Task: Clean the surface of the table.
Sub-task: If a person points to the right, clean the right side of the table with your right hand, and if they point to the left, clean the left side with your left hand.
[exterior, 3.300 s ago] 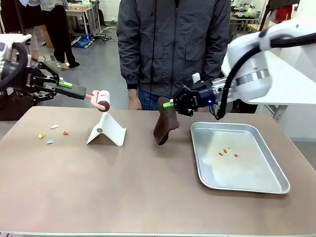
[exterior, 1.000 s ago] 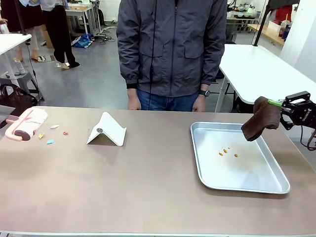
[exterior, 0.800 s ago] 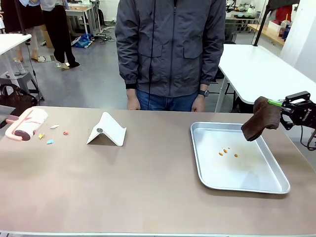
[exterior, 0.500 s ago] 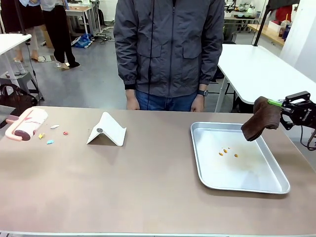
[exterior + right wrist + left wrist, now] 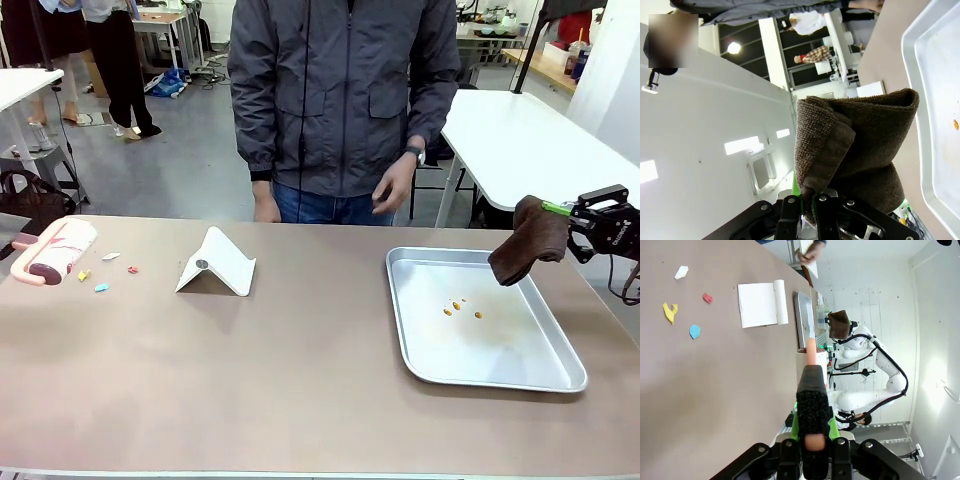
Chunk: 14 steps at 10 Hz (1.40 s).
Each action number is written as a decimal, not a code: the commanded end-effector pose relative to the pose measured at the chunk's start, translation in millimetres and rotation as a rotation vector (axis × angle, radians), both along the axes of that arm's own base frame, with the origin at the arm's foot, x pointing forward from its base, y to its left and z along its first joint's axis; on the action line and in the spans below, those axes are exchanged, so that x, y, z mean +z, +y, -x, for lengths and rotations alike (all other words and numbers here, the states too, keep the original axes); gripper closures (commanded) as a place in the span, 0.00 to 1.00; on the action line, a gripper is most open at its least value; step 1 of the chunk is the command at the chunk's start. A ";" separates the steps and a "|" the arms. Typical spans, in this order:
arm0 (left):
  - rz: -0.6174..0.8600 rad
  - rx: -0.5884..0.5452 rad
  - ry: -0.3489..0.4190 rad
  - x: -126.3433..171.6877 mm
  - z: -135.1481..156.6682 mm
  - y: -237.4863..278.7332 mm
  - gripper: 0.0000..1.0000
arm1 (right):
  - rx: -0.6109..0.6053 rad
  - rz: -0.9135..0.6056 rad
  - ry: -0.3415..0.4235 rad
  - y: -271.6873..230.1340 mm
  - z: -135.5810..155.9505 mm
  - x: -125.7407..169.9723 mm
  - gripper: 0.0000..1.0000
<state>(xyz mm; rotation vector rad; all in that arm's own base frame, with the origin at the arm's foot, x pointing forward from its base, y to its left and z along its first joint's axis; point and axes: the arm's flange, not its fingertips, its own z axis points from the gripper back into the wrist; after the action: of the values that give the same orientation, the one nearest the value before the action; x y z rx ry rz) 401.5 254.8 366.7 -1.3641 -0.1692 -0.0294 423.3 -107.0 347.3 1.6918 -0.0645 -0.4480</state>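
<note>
A workshop floor with white-topped tables lies behind the tan table (image 5: 300,400), across which a person (image 5: 340,90) stands. In the front view, their hand (image 5: 392,188) has lifted from their side to waist height in the last half second, while nothing on the robot's side has moved. This may be a cue or a gesture. No wiping has begun. Coloured paper scraps (image 5: 101,287) lie at the far left beside a pink lint roller (image 5: 50,250), with a white folded stand (image 5: 215,265) nearby. The right gripper (image 5: 553,209) holds a brown cloth (image 5: 525,252) above the edge of the silver tray (image 5: 560,385), which holds orange crumbs (image 5: 457,306). In the left wrist view, the left gripper (image 5: 813,429) is clamped on the roller's handle, above the table and short of the scraps. In the right wrist view, the jaws are pinched tight on the folded cloth beside the tray rim.
</note>
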 end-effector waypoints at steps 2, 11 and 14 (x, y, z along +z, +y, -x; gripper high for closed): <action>-0.002 -0.002 -0.019 2.8 6.0 -3.0 1.00 | 0.003 -0.011 -0.001 -1.7 -0.8 5.4 1.00; -0.002 -0.002 -0.019 2.8 6.0 -3.0 1.00 | 0.000 0.000 0.000 0.0 0.0 0.0 0.92; -0.002 -0.002 -0.019 2.8 6.0 -3.0 1.00 | -0.001 0.439 -0.106 21.5 -5.1 23.7 0.92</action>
<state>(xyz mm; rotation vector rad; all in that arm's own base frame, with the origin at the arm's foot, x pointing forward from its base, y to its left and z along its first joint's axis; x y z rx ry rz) 401.5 254.7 366.7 -1.3642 -0.1693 -0.0298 430.7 -99.5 355.7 1.4584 -0.1519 -0.3611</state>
